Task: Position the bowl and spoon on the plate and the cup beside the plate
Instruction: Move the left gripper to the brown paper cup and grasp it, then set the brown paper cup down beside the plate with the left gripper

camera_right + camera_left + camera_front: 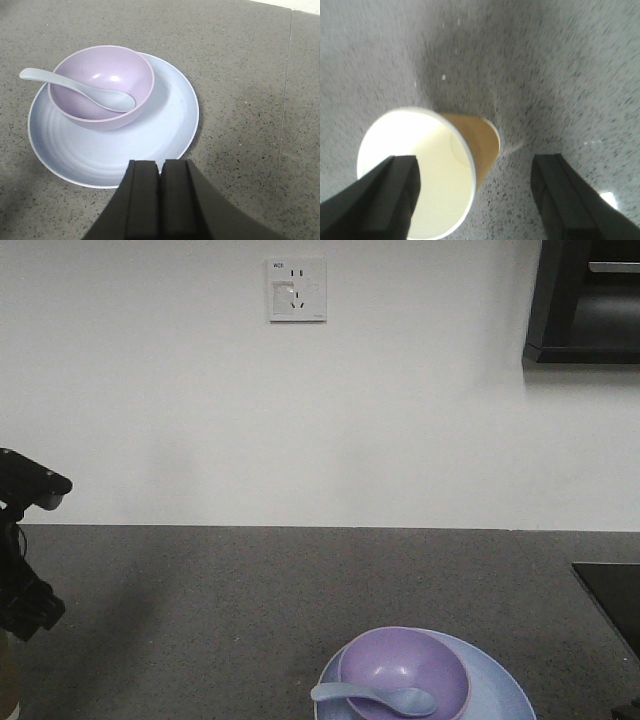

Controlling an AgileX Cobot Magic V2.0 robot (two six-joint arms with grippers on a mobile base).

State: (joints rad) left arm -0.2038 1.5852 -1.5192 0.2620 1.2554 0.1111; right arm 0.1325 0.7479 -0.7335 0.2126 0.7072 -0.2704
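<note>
Presently, spoon (pixel 85 91) rests in bowl (pixel 102 75) on plate (pixel 155 130).
Left pincer (pixel 474 165) hangs released over cup (pixel 435 160) on counter (pixel 545 60); right pincer (pixel 161 172) clenched, empty.

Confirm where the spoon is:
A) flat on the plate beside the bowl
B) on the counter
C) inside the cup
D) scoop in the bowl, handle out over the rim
D: the right wrist view shows the spoon with its scoop down inside the bowl and its handle sticking out over the rim, the bowl sitting on the plate.
</note>
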